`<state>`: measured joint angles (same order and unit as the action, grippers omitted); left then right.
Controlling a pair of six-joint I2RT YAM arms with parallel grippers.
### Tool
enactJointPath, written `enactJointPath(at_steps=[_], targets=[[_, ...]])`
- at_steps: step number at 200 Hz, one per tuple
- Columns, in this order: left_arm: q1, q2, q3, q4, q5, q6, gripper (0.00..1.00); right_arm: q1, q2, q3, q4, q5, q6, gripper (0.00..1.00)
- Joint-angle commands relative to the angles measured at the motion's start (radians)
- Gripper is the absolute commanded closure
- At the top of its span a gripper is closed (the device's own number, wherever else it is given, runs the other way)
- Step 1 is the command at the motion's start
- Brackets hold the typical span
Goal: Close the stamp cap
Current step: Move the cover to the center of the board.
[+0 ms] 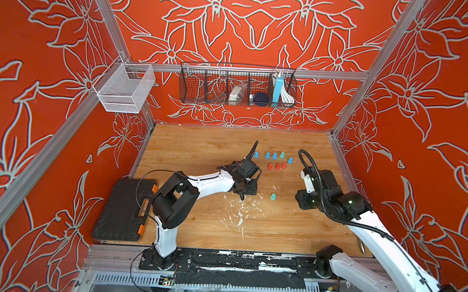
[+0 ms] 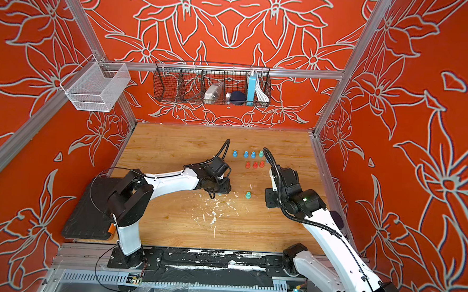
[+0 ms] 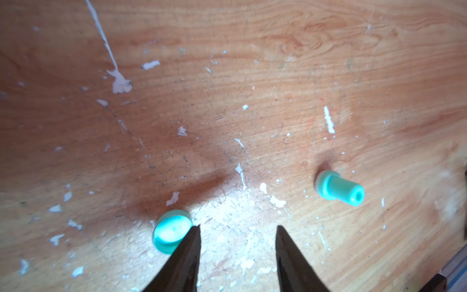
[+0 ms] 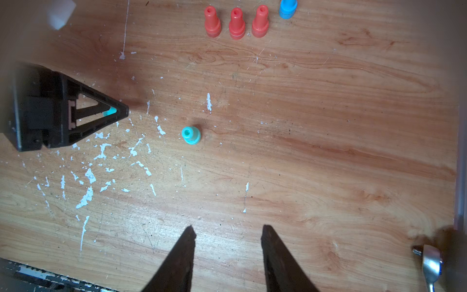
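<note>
A teal stamp (image 1: 273, 196) (image 2: 248, 195) stands capless on the wooden table, also visible in both wrist views (image 3: 338, 188) (image 4: 191, 135). Its round teal cap (image 3: 171, 233) lies flat on the table, apart from the stamp. My left gripper (image 3: 238, 226) hangs open just over the table, with only bare wood between its jaws. The cap sits outside them, right beside one fingertip (image 3: 194, 235); I cannot tell whether they touch. In the right wrist view the cap (image 4: 110, 112) shows through the left finger's frame. My right gripper (image 4: 228, 226) is open and empty, well short of the stamp.
Red stamps (image 1: 277, 166) and blue stamps (image 1: 267, 155) stand in rows at the back of the table (image 1: 199, 150). A black tool case (image 1: 122, 209) lies at the left edge. A metal spoon (image 4: 430, 263) rests by the right rail. Wire baskets (image 1: 237, 87) hang on the back wall.
</note>
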<state>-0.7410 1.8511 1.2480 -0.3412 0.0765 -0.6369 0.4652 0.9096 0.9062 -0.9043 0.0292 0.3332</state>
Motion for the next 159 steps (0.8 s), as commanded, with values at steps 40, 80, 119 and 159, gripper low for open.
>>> enactJointPath(at_steps=[40, 80, 119, 159], targets=[[0.055, -0.306, -0.073, -0.169, -0.056, 0.121, 0.51, 0.005, -0.002, -0.010, 0.006, 0.017, 0.018, 0.54], [0.179, -0.562, -0.192, -0.383, -0.071, 0.246, 0.51, 0.006, 0.005, -0.012, 0.007, 0.010, 0.017, 0.54], [0.320, -0.843, -0.276, -0.542, -0.075, 0.340, 0.51, 0.006, 0.041, -0.010, 0.005, -0.002, 0.015, 0.54], [0.387, -1.055, -0.405, -0.487, -0.037, 0.359, 0.49, 0.006, 0.069, -0.013, -0.001, 0.011, 0.018, 0.53]])
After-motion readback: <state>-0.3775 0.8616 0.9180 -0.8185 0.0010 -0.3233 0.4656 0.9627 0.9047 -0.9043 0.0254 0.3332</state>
